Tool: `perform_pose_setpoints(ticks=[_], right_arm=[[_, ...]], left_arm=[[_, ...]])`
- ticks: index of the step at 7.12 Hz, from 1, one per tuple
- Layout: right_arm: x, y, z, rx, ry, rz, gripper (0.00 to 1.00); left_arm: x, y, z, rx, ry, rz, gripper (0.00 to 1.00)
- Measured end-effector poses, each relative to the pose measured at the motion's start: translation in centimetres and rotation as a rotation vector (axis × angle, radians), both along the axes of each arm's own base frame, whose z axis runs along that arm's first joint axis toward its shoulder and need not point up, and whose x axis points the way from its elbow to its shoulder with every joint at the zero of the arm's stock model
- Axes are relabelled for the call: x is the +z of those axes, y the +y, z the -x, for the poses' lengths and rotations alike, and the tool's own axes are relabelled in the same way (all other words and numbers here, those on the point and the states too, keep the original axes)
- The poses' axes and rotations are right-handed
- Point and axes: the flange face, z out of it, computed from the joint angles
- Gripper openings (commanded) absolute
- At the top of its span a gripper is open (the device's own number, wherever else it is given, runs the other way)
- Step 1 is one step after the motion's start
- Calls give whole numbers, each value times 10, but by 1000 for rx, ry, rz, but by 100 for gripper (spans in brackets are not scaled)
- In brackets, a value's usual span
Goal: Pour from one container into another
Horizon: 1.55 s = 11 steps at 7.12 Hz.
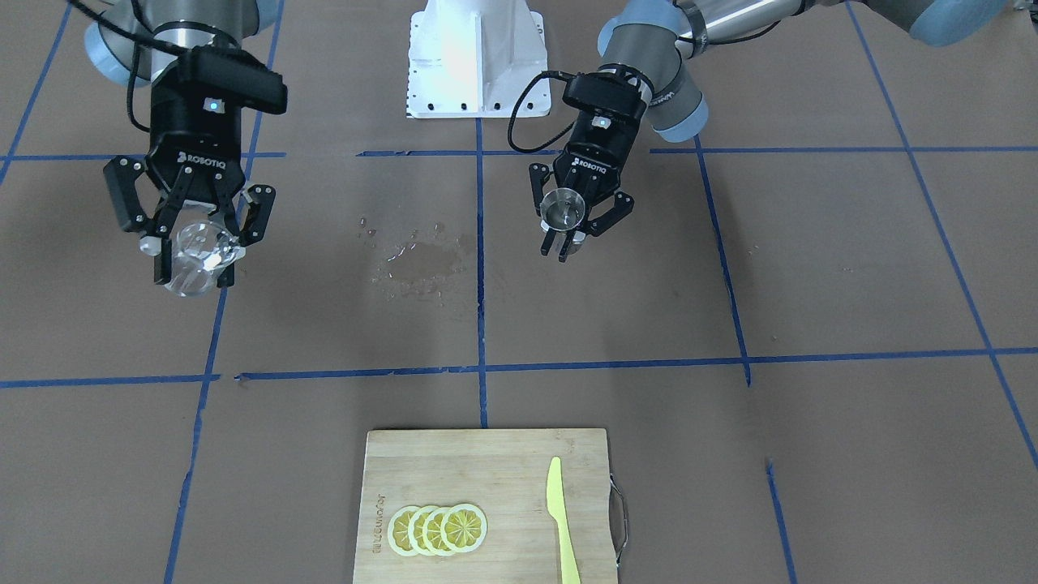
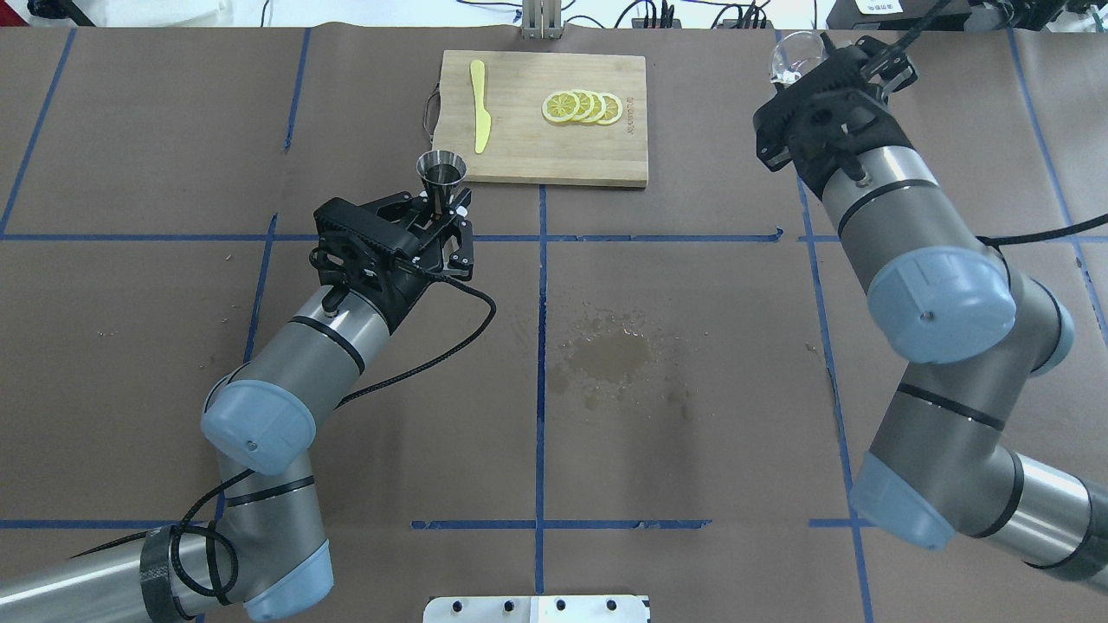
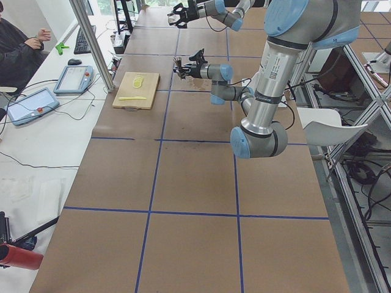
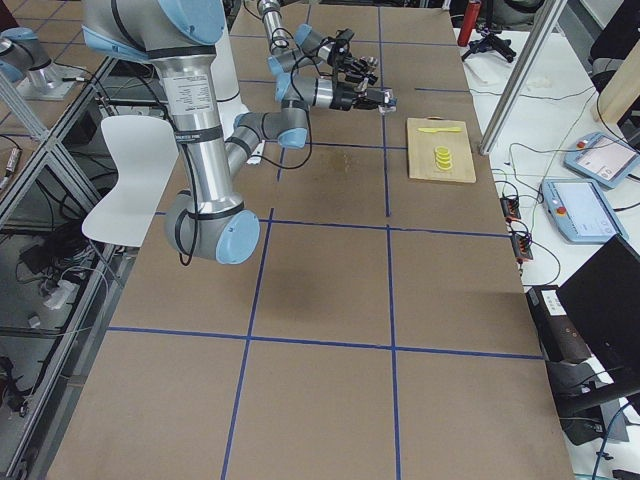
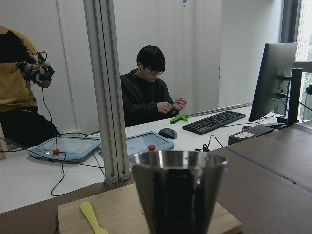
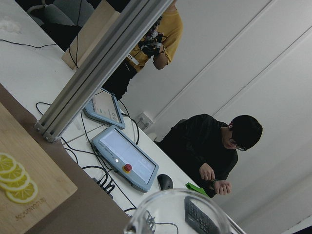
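Plain white walls (image 5: 204, 44), an aluminium post (image 5: 105, 87), a white desk (image 5: 29, 185) with a monitor (image 5: 274, 73).

Silver arms (image 2: 333, 346), pale-blue joint caps (image 2: 260, 428); black ROBOTIQ-marked left gripper (image 1: 568, 235), right gripper (image 1: 195, 251); white base (image 1: 477, 57), seemingly bolted.

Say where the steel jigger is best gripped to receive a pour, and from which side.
Grip the jigger at its narrow waist, coming in level from the side, as the left gripper seems to now. The cones flaring above and below should stop it slipping through the jaws, and its upright mouth is left clear for the glass cup.
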Motion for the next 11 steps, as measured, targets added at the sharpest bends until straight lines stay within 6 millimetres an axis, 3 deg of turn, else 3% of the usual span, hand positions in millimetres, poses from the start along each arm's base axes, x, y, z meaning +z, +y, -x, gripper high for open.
perform_pose_setpoints(ticks=[2,3,5,6,8,11], right_arm=[[17,-23,-13,2,-138,94,0],[24,-32,-22,-2,-189,130,0],[35,-42,-34,-3,-254,180,0],[39,-42,-36,1,-275,196,0],[62,-40,-35,5,-325,258,0],[108,-26,-45,-10,-378,313,0]], left_arm=[[20,-9,12,-42,-30,18,0],[31,-26,29,-87,-49,29,0],[77,-64,79,-189,-137,74,0],[105,-74,104,-227,-180,103,0],[150,-68,142,-257,-220,152,0],[190,-58,162,-272,-173,268,0]])
